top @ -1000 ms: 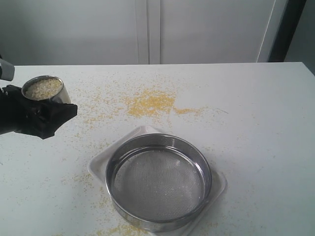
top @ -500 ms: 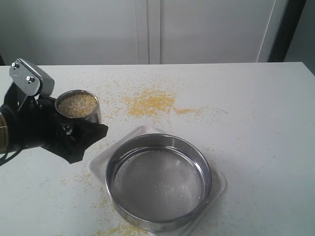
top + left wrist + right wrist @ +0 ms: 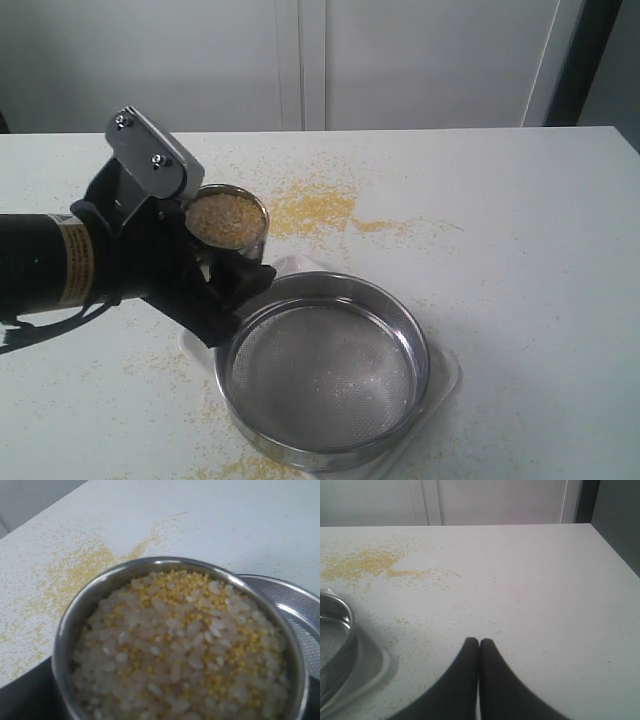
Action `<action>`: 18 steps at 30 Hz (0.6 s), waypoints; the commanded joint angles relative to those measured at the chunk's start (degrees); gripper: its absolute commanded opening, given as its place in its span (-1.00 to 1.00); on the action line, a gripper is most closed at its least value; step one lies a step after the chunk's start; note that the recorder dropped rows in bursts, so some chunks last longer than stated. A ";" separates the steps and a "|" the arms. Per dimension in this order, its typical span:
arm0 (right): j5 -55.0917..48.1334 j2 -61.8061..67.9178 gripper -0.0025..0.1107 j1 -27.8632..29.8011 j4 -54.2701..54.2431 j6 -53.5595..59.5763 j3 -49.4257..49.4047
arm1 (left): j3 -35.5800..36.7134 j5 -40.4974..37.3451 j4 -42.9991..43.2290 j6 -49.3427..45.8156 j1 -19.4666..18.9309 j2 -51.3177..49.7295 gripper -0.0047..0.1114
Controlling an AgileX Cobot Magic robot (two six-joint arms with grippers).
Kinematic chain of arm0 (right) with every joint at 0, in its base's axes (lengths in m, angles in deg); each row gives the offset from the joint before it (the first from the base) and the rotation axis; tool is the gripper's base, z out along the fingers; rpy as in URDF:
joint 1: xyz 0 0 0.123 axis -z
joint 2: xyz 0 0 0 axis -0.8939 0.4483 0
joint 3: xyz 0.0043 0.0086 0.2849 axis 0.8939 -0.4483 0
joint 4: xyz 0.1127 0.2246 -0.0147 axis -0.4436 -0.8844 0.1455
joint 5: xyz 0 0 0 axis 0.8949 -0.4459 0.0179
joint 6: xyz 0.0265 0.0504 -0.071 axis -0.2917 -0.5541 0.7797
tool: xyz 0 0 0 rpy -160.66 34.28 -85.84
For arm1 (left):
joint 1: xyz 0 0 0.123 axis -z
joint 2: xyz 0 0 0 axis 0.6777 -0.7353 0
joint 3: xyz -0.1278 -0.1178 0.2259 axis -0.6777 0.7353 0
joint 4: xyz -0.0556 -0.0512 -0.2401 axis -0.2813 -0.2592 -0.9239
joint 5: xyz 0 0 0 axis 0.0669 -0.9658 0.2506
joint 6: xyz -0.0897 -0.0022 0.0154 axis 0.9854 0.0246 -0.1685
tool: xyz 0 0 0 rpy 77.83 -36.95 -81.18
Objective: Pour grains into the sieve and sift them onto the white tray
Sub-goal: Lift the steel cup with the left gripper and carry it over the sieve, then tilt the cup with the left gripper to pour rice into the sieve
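Note:
My left gripper, wrapped in black, is shut on a small steel cup filled with the grains. The cup hangs just above the sieve's back left rim, leaning slightly toward it. The grains are whitish rice mixed with yellow meal, heaped to the cup's brim. The sieve is a wide steel ring with a mesh bottom, resting on the white tray. My right gripper is shut on nothing, held well above bare table beside the tray and the sieve. It is outside the exterior view.
Yellow meal lies spilled on the white table behind the sieve, with thinner scatter around the tray. The same patch shows in the right wrist view. A white wall stands behind the table's far edge.
My left arm has carried the cup from the far left of the table rightward to the sieve's back left rim. The right gripper stays shut.

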 commanded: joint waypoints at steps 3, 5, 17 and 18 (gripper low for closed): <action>0.86 -0.34 -0.96 -0.34 0.00 -0.10 -0.33 | -2.41 -7.16 0.81 0.06 4.92 -0.44 -0.92; 0.86 -0.34 -0.96 -0.34 0.00 -0.10 -0.33 | -3.22 -8.66 1.62 0.06 5.72 -0.82 -0.92; 0.86 -0.34 -0.96 -0.34 0.00 -0.10 -0.33 | -8.88 -13.05 2.03 0.19 8.86 -6.07 -0.92; 0.86 -0.34 -0.96 -0.34 0.00 -0.10 -0.33 | -9.36 -13.98 2.63 0.06 9.43 -6.56 -0.92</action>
